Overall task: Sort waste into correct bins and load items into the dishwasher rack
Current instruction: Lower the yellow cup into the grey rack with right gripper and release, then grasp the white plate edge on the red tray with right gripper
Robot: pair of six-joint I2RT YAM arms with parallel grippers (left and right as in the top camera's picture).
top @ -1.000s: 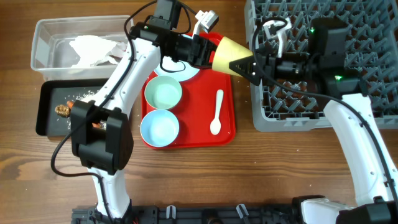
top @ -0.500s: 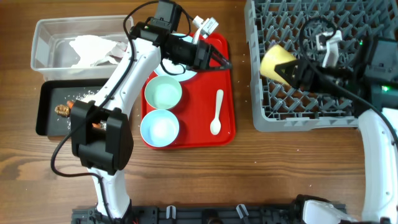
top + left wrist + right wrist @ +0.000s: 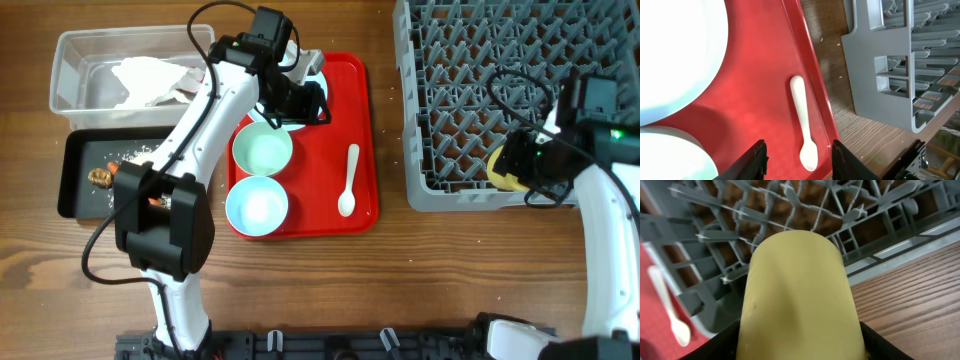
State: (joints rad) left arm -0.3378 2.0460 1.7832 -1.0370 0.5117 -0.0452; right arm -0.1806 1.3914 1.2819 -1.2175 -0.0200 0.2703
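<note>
Right gripper (image 3: 510,162) clamps cup (image 3: 797,295) at rack (image 3: 480,60) edge; left gripper (image 3: 799,147) spread, spoon (image 3: 802,120) ahead.

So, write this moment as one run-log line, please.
left gripper open near white spoon on red tray | right gripper shut on yellow cup over dishwasher rack front edge

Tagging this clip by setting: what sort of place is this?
Likely a tabletop dish-clearing test setup: a grey dishwasher rack, a red tray carrying bowls, and a clear tub and black tray as bins.
</note>
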